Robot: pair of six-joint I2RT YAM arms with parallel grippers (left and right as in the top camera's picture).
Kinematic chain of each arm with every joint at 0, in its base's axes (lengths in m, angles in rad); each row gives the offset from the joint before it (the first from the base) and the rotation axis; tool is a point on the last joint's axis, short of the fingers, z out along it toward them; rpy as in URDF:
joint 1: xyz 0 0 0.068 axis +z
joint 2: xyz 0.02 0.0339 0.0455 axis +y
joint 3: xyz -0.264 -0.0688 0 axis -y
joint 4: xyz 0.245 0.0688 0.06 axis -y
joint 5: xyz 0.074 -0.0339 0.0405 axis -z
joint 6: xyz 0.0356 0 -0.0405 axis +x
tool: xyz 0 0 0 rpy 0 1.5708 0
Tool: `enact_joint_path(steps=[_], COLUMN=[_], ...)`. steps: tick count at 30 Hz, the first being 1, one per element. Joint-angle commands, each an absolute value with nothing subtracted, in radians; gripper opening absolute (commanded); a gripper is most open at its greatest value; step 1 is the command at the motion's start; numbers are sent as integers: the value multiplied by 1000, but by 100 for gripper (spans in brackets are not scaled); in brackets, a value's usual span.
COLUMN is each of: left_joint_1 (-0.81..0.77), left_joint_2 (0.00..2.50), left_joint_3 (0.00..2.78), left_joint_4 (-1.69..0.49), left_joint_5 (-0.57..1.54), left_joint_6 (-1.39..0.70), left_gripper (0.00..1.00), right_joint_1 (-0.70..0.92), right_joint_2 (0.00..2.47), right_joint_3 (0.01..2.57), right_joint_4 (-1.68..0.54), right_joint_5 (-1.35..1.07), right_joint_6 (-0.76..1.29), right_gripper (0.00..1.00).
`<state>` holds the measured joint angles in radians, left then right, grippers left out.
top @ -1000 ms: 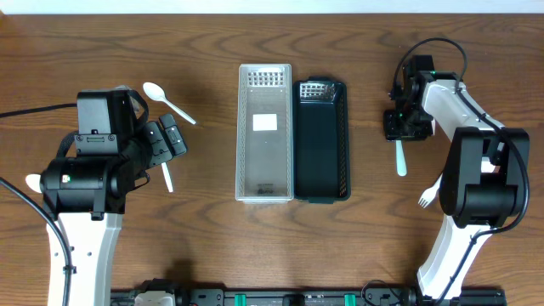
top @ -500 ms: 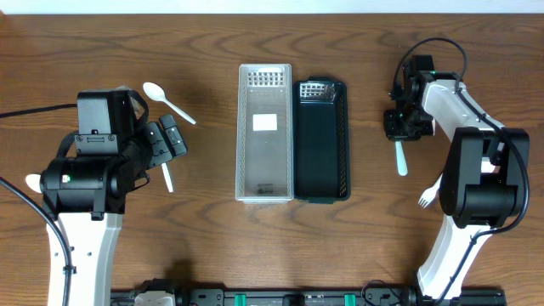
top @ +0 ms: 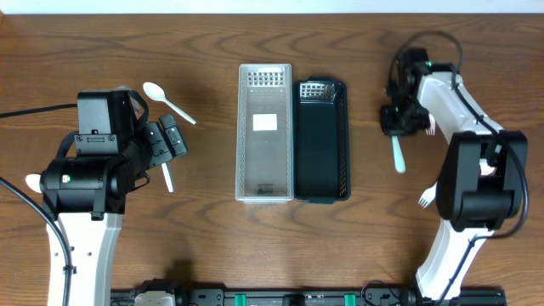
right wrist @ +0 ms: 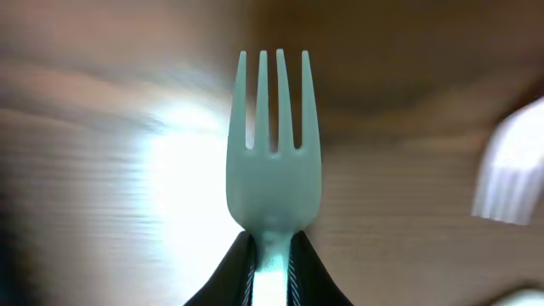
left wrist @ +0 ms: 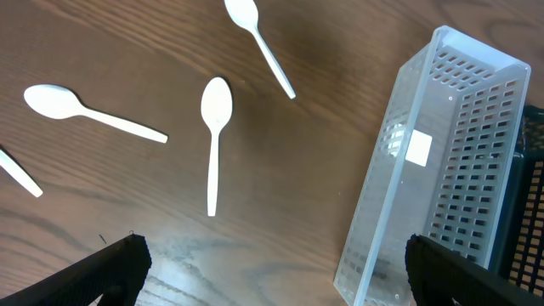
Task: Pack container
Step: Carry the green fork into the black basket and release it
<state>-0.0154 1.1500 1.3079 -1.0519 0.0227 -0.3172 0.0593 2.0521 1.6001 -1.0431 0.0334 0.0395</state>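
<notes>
Packing has barely begun. At the centre of the wooden table (top: 212,34), the long clear perforated plastic bin (top: 263,183) and the black perforated plastic tray (top: 321,161) against its side both look empty, though the overhead view is too small to be sure. The right fingers (right wrist: 223,276) pinch a pale green plastic fork (right wrist: 270,170), well right of the tray. The left fingers (left wrist: 115,265) gape wide over loose white plastic spoons (left wrist: 214,136). A white fork (top: 425,198) lies unpacked.

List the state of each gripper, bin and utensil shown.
left gripper: open
right gripper: shut on fork
fork: held by handle
clear bin: empty
black bin: empty
spoons: loose on table
other fork: loose on table
</notes>
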Motion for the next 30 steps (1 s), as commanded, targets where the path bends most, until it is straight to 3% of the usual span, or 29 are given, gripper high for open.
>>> enact_joint_path(steps=[1,11,24,25,26,30], left_joint_1=[-17,-17,-17,-17,-17,-17], left_joint_2=[1148,1149,1149,1149,1149,1149], left_joint_3=[1326,1326,1326,1326,1326,1326], left_joint_4=[-1058,-1058,-1058,-1058,-1058,-1058], left_joint_5=[14,14,14,14,14,14], left_joint_6=[-308,-308,-307,-308,-307,-307], left_gripper=[98,98,98,98,98,98], right_joint_1=[134,371,450,450,450,450], right_joint_2=[1901,1909,2143,2143,2140,2137], right_joint_3=[1743,1835,1834,1834,1834,1841], right_joint_4=[-1057,-1068,-1114,-1108,-1102,-1093], right_joint_5=[33,33,54,54,52,34], right_joint_6=[155,439,447,439,430,392], right_gripper=[1,1,2,12,29,47])
